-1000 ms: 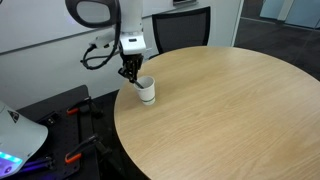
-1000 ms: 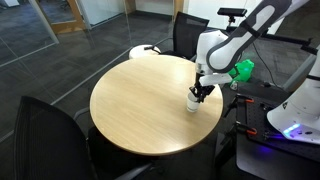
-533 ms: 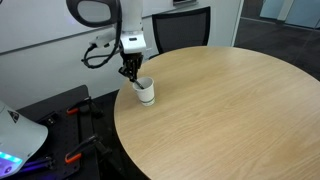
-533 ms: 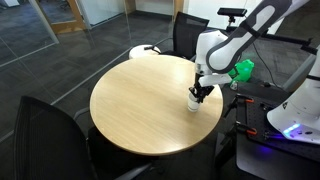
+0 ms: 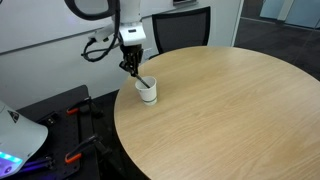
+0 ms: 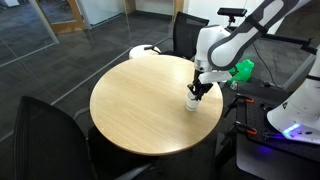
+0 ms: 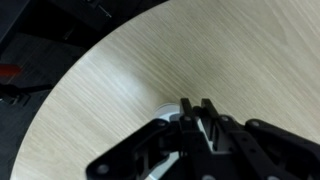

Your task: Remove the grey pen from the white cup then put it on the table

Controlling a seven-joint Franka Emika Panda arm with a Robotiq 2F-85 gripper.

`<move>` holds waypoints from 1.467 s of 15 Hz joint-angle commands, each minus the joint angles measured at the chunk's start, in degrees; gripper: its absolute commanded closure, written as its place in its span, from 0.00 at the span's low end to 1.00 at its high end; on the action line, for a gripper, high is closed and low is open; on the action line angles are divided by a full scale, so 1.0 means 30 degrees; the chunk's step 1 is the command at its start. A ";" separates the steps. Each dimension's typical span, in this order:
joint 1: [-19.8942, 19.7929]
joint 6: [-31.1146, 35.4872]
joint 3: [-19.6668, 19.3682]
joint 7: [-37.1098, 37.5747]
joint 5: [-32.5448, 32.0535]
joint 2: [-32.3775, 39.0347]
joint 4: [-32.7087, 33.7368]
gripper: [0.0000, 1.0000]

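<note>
The robot's gripper (image 5: pixel 132 68) is hanging just over the white cup (image 5: pixel 147 93). Its fingers are pinching together on the top of the grey pen (image 5: pixel 141 79). The pen's low end is sitting inside the cup, and the pen is leaning up toward 11 o'clock.

The cup is standing upright on the table (image 5: pixel 235 120), close to the rim. In an exterior view the cup (image 5: pixel 147 93) is sitting at about 9 o'clock on the round top. In an exterior view the cup (image 6: pixel 192 101) is sitting at about 3 o'clock.

In the wrist view the black fingers (image 7: pixel 208 110) are poking up from 6 o'clock. A bit of the white cup (image 7: pixel 172 114) is peeking out beside them.

A black chair (image 6: pixel 188 30) is standing behind the table at 12 o'clock.
</note>
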 commanded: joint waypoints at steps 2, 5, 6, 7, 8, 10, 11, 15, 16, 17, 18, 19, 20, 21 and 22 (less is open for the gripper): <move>0.0297 -0.0545 -0.0349 0.0749 -0.0638 -0.2281 -0.1086 0.96; 0.0186 -0.1252 -0.0286 0.1284 -0.1320 -0.3517 -0.1521 0.96; 0.0147 -0.1617 -0.0223 0.1346 -0.1555 -0.3995 -0.1654 0.96; 0.0111 -0.1981 -0.0164 0.1345 -0.1714 -0.4451 -0.1743 0.96; 0.0086 -0.2442 -0.0093 0.1444 -0.1906 -0.5026 -0.1840 0.96; 0.0004 -0.3334 0.0081 0.1704 -0.2474 -0.6107 -0.1950 0.96; -0.0058 -0.3626 0.0200 0.1944 -0.2783 -0.6622 -0.1985 0.96; -0.0353 -0.3605 0.0814 0.3430 -0.4068 -0.8018 -0.1780 0.96; -0.0477 -0.3429 0.1015 0.3976 -0.4492 -0.8062 -0.1583 0.96; -0.0581 -0.3186 0.1201 0.4439 -0.4973 -0.7949 -0.1329 0.96; -0.0707 -0.2994 0.1386 0.4993 -0.5415 -0.7842 -0.1120 0.96; -0.0877 -0.2674 0.1564 0.5525 -0.5948 -0.7543 -0.0797 0.96; -0.1059 -0.2348 0.1734 0.6156 -0.6592 -0.7250 -0.0479 0.96; -0.1325 -0.1939 0.1891 0.6873 -0.7337 -0.6884 -0.0137 0.96; -0.1547 -0.1555 0.1993 0.7526 -0.8039 -0.6578 0.0135 0.96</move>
